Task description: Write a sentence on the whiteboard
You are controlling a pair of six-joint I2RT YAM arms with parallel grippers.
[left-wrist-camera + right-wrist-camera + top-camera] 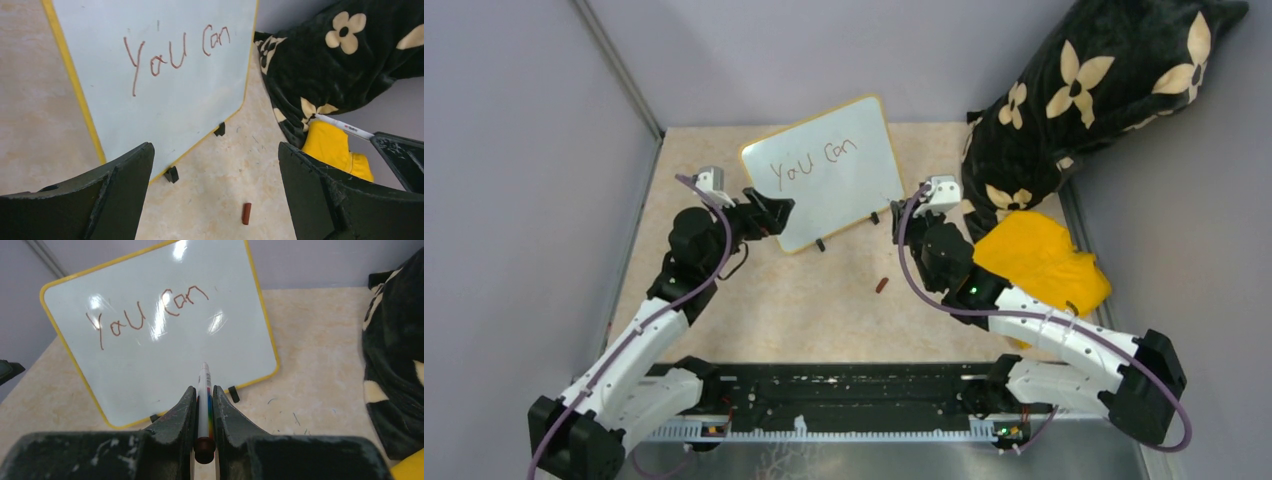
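Small white whiteboard (844, 190) with a thin yellow frame stands tilted at the back of the beige table (804, 300). Red-brown handwriting (814, 160) on its upper half reads "you can", one line. Left gripper (215, 155) wide, nothing in it, by the board's lower left corner. Right gripper (202, 392) narrow, clamped on a white marker pen (203, 375), tip off the board. Small red-brown cap (881, 285) lies on the table in front.

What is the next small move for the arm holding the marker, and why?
Probably move the right gripper, shut on the marker, forward to the whiteboard's blank lower half: the writing reads only "You can", and the marker tip is off the surface.
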